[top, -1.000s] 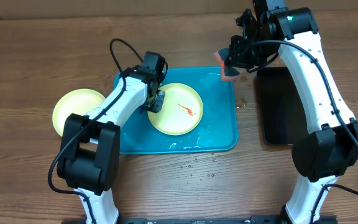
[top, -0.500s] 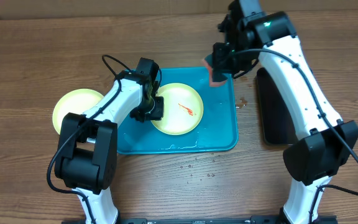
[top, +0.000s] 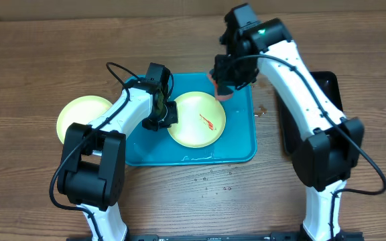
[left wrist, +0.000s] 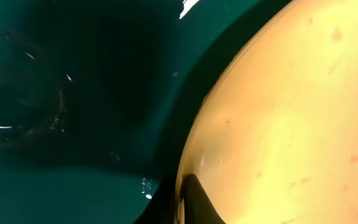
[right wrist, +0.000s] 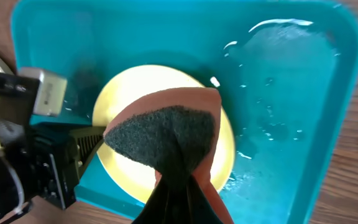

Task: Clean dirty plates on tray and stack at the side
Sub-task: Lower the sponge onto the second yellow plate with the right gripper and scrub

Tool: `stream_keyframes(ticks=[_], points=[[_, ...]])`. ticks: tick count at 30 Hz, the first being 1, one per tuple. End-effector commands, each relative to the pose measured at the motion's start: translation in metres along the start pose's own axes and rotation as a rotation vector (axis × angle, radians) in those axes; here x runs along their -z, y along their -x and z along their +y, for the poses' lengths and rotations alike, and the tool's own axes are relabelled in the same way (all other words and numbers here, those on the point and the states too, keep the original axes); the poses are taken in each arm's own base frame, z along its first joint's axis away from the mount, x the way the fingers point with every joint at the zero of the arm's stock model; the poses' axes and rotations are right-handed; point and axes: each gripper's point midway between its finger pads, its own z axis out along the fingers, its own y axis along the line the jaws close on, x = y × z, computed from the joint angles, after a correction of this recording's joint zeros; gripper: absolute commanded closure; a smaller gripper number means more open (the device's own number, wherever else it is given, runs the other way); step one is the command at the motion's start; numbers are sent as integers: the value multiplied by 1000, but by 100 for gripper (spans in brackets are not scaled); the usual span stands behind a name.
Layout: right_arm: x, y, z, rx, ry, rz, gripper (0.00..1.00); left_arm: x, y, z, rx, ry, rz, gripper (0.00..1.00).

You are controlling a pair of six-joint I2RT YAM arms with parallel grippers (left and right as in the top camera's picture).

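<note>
A pale yellow-green plate (top: 191, 115) with a red smear lies on the turquoise tray (top: 236, 144). My left gripper (top: 164, 116) is shut on the plate's left rim. The left wrist view shows a dark finger (left wrist: 194, 200) on the plate's edge (left wrist: 291, 112), over the tray floor (left wrist: 73, 124). My right gripper (top: 225, 82) is shut on an orange sponge (top: 224, 92) with a dark scouring face and holds it over the plate's far right edge. In the right wrist view the sponge (right wrist: 166, 134) hangs above the plate (right wrist: 143, 79). No light blue plate shows.
A second pale yellow-green plate (top: 79, 115) sits on the table left of the tray. A glossy black tray (top: 317, 94) lies at the right, partly under my right arm. Water drops wet the tray (right wrist: 278, 68) and the table in front of it.
My right arm has swung left and down with the sponge, from beyond the tray's far right corner to over the plate. The plate has shifted slightly right in my left gripper.
</note>
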Motion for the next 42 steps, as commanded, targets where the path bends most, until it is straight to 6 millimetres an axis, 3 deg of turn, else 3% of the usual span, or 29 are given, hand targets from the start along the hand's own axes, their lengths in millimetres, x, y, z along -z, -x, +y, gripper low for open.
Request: stream_keyframes(ticks=[1, 12, 19, 24, 31, 33, 37, 42], points=[[-28, -9, 8, 13, -23, 56, 96, -13, -15, 14, 23, 47, 48, 96], [-106, -33, -10, -36, -116, 215, 96, -7, -11, 26, 121, -76, 89, 96], [-135, -46, -23, -40, -136, 240, 96, -6, -10, 24, 112, -106, 94, 96], [-158, -74, -9, -5, -62, 312, 96, -6, -10, 19, 110, -134, 97, 96], [-166, -96, 55, 140, 165, 352, 96, -5, -9, 15, 108, -160, 95, 96], [-167, -100, 62, 160, 169, 355, 96, -5, -9, 15, 108, -160, 95, 96], [-165, -113, 57, 152, 138, 404, 96, -5, -9, 15, 109, -160, 94, 96], [-159, -110, 19, 93, 14, 423, 96, -5, -9, 16, 106, -157, 94, 96]])
